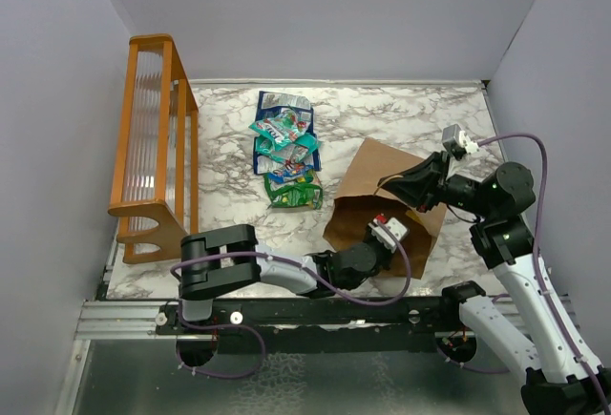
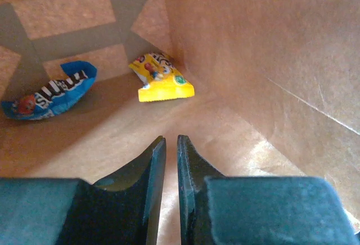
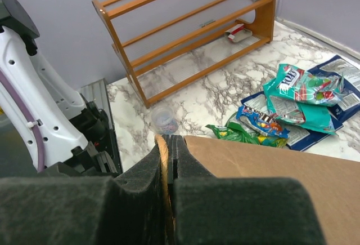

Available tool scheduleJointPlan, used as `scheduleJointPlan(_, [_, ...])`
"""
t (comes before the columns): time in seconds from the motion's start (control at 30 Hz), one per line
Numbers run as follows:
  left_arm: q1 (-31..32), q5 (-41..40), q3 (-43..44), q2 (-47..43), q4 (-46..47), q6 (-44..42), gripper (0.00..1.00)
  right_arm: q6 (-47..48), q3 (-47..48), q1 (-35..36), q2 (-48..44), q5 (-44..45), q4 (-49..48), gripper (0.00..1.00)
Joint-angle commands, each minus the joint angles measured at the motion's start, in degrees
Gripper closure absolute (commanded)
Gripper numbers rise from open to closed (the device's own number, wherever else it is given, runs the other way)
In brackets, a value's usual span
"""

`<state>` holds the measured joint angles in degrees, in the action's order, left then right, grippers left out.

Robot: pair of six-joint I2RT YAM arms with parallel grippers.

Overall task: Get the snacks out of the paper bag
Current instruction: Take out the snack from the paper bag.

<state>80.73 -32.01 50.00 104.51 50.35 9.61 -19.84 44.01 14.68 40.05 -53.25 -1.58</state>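
Left claw [image 2: 171, 139] is inside the paper bag [image 2: 253, 42], jaws almost together with a thin gap and nothing between them. Beyond it, at the bag's far end, lie a blue packet [image 2: 53, 94] and a yellow packet [image 2: 160, 79], apart. Right claw [image 3: 169, 141] is clamped on the bag's edge. Farther off, a pile of packets [image 1: 286, 148] lies on the tabletop [image 1: 401, 110].

From above, paper bag [image 1: 377, 172] hides left fingers [image 2: 143, 183].

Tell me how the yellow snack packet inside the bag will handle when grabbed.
Likely floppy: the yellow packet lies creased and bent on the paper bag floor. Probably light, being small and flat. Its glossy wrapper may slip.
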Motion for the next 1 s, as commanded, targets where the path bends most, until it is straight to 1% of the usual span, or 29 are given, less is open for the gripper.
scheduleJointPlan(0.0, [-0.58, 3.67, 1.81, 2.43, -1.72, 2.84, 0.81, 0.34, 2.53, 0.09, 0.03, 0.51, -0.14, 0.98])
scheduleJointPlan(0.2, [-2.81, 6.34, 1.61, 3.54, -3.05, 6.16, 0.78, 1.34, 3.03, 0.09, -0.31, 0.78, 0.75, 0.99])
scheduleJointPlan(0.33, [-3.42, 7.4, 2.31, 4.39, -4.17, 6.64, 0.76, 1.68, 3.08, 0.09, -0.12, 0.78, 0.53, 0.98])
scheduleJointPlan(0.4, [-3.66, 8.53, 2.52, 4.79, -3.8, 7.29, 0.74, 1.78, 3.18, 0.09, 0.23, 0.63, 0.66, 0.98])
scheduleJointPlan(0.5, [-4.53, 11.19, 3.84, 5.9, -4.44, 8.97, 0.66, 2.07, 3.66, 0.09, 0.35, 0.35, 1.61, 0.98])
scheduleJointPlan(0.6, [-4.7, 11.4, 6.22, 7.44, -5.92, 9.55, 0.64, 2.36, 3.39, 0.09, -0.56, 1.13, 2.1, 0.98])
scheduleJointPlan(0.77, [-5.05, 9.74, 7.18, 9.49, -3.15, 8.61, 0.6, 2.58, 3.69, 0.09, -0.4, 1.05, 2.71, 0.98])
scheduleJointPlan(0.87, [-6.12, 11.18, 7.5, 11.37, -0.3, 9.66, 0.59, 2.53, 4.35, 0.09, -0.01, 0.67, 2.87, 0.98])
scheduleJointPlan(0.97, [-7.4, 12.34, 7.88, 12.47, 0.15, 11.64, 0.59, 2.54, 5.03, 0.09, 0.11, 0.65, 3.01, 0.99])
